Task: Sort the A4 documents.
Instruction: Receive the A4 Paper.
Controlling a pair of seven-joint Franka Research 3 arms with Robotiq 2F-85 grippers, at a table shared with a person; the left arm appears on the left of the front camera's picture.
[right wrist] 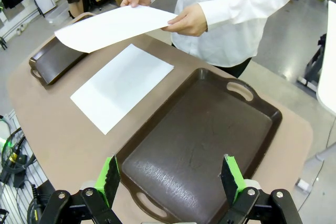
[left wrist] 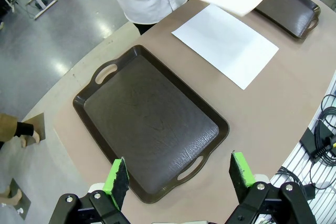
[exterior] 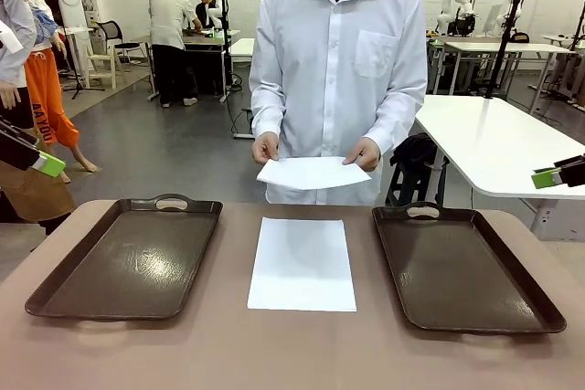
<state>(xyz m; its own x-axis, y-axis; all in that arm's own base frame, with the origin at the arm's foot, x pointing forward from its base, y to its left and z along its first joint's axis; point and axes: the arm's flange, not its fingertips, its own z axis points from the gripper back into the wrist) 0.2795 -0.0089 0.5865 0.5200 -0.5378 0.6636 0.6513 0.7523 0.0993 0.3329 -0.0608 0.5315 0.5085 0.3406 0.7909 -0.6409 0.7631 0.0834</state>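
Left tray (exterior: 123,262) and right tray (exterior: 462,271): dark brown plastic by the look, fine grained texture, semi-gloss with glare patches. Sheet on the table (exterior: 302,264) and held sheet (exterior: 313,173): white paper, matt, smooth; table top (exterior: 292,353) matt tan, smooth. Shirt (exterior: 338,52) white cloth; floor (exterior: 174,148) glossy grey.

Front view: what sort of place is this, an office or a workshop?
Most likely a robotics lab: an open left gripper and right gripper hang over the tan table, with white worktables and bare grey floor behind.
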